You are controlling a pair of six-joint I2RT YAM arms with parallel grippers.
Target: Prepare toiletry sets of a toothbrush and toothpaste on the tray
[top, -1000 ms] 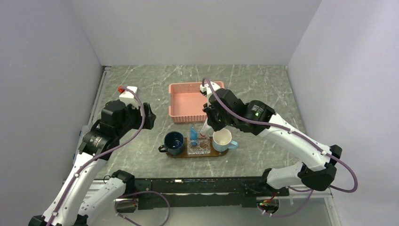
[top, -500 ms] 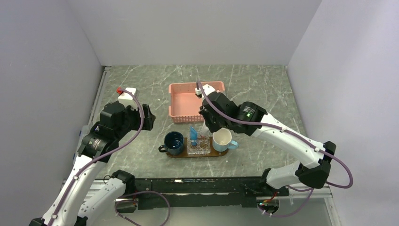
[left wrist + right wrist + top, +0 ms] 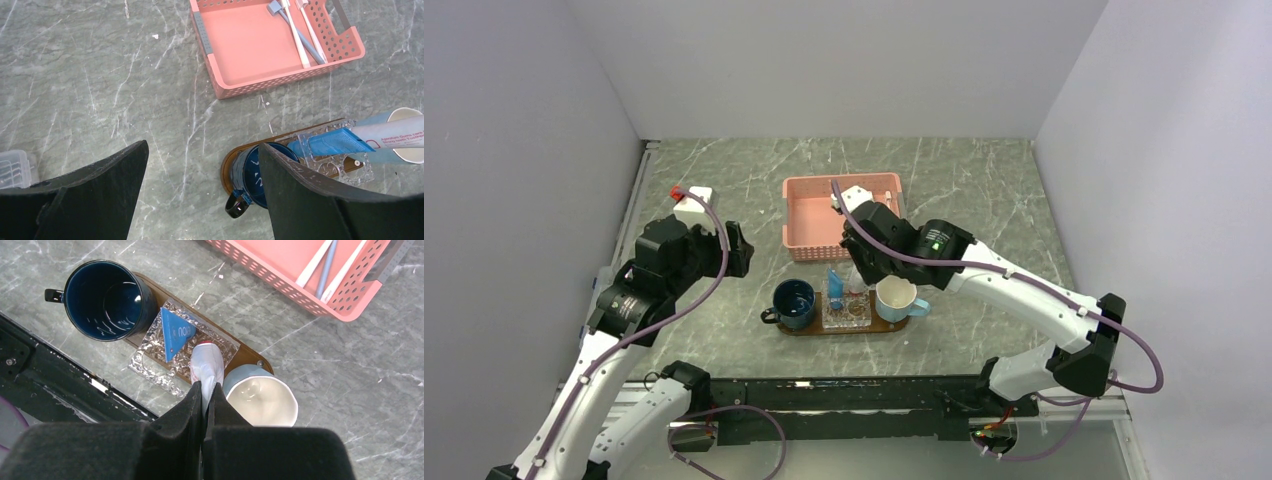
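Observation:
The dark-brown tray [image 3: 816, 331] carries a dark blue mug [image 3: 793, 302], a clear square dish [image 3: 847, 312] and a light blue mug [image 3: 896, 297]. A blue toothpaste tube [image 3: 172, 332] stands in the dish, also seen in the left wrist view [image 3: 332, 141]. My right gripper [image 3: 205, 390] is shut on a white toothpaste tube [image 3: 207, 362], held end-down over the dish beside the light blue mug [image 3: 260, 400]. Toothbrushes [image 3: 295, 35] lie in the pink basket [image 3: 260, 45]. My left gripper [image 3: 202, 147] is open and empty, above the table left of the tray [image 3: 227, 162].
The pink basket [image 3: 824, 225] stands just behind the tray. A small clear box [image 3: 12, 167] sits at the far left of the left wrist view. The table's near edge and black frame [image 3: 60, 385] run close in front of the tray.
My right arm has lowered the white tube a little over the clear dish. The left arm has barely moved.

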